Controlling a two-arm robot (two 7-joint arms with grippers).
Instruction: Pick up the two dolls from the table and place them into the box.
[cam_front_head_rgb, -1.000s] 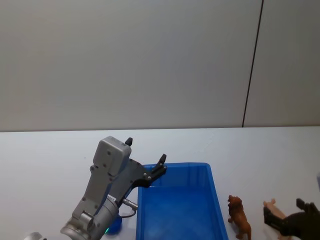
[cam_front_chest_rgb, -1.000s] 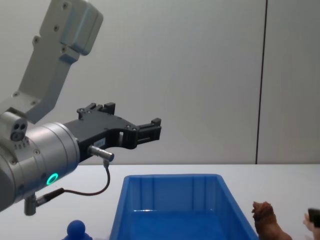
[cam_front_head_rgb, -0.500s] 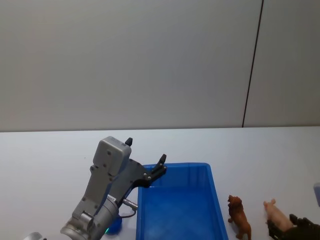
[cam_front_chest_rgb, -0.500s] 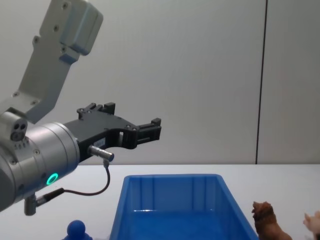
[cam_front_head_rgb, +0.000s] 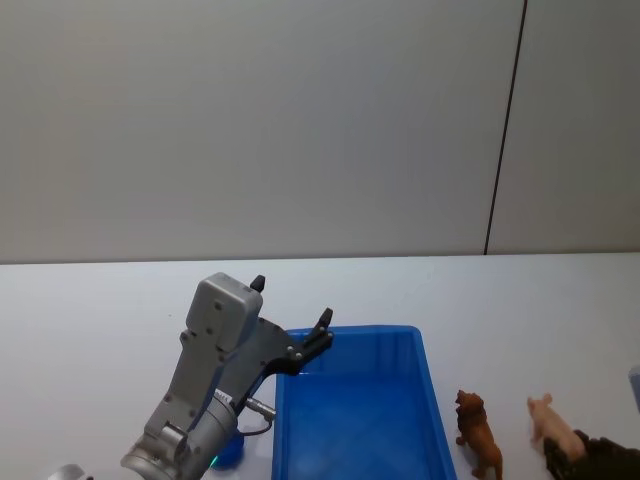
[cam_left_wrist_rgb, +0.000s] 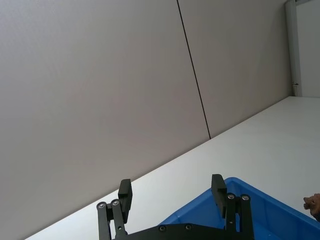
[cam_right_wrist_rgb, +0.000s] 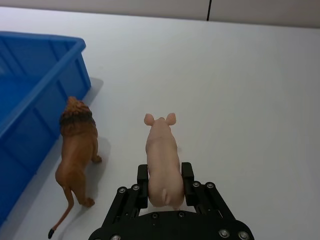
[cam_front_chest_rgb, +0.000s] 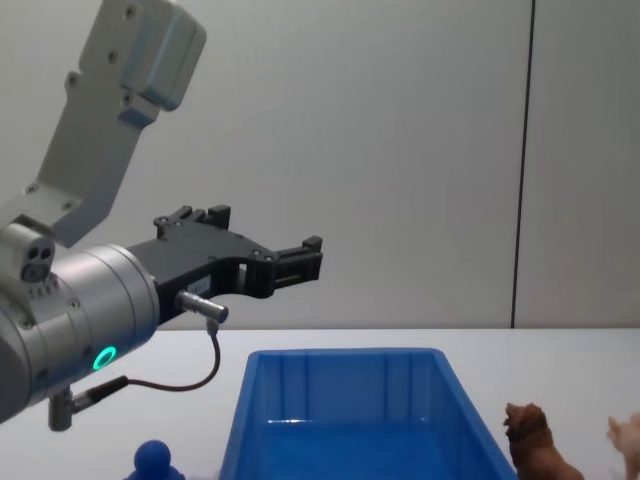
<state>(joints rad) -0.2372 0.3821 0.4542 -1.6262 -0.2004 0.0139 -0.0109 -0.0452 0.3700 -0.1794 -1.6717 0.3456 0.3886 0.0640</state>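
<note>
Now the right hand (cam_right_wrist_rgb: 165, 173) pinches the pig (cam_right_wrist_rgb: 161, 150) by the rump on the desk (cam_right_wrist_rgb: 245, 90), 3 o'clock from the box (cam_right_wrist_rgb: 42, 107); gripped so far back, it could tip out. The left hand (cam_left_wrist_rgb: 171, 186) hangs open.

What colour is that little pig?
Pale pink; the pig, held in the right hand, shows best in right wrist view.

right hand (cam_right_wrist_rgb: 165, 176) moved down, now clamped on pink pig (cam_right_wrist_rgb: 161, 144)
</note>
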